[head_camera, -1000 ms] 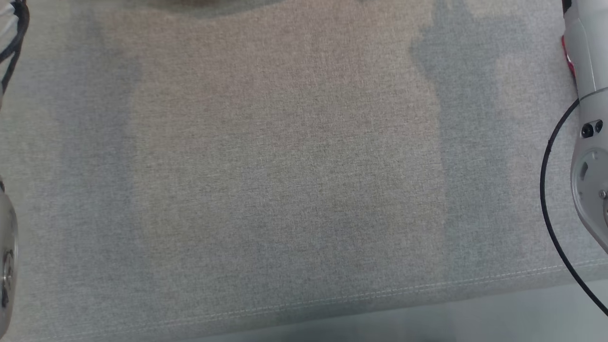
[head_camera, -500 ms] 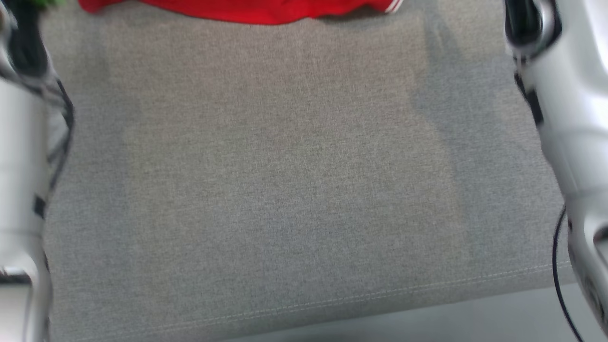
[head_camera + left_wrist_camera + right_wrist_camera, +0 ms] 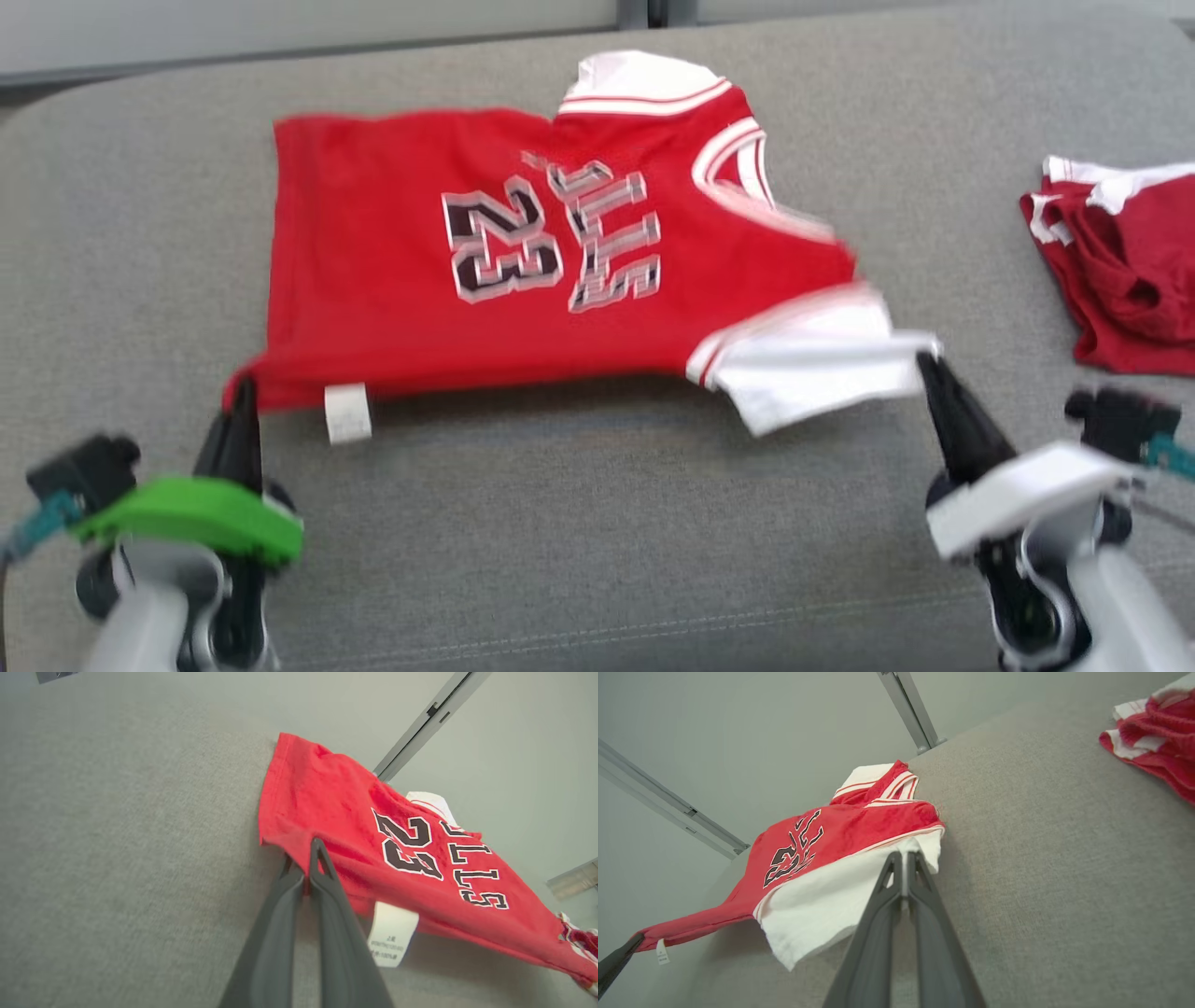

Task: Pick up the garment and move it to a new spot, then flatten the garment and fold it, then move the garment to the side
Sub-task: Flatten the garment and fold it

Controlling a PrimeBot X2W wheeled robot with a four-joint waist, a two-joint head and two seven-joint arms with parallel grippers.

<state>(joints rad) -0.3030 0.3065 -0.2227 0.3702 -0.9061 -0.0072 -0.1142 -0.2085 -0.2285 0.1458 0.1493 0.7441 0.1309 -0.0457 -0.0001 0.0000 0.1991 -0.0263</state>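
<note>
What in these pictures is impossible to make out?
Head view: the lettering on the jersey is smeared by motion blur.
Left wrist view: the print on the white care label is too small to read.
Head view: the second red garment is cut off by the right edge.

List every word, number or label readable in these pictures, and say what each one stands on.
"23": black digits edged in white, on the red jersey.
"ULLS": the same lettering beside the number on the jersey. Anything before the U is lost in a fold and blur.
White tag hanging at the jersey's hem: a few printed lines, too small to read.
</note>
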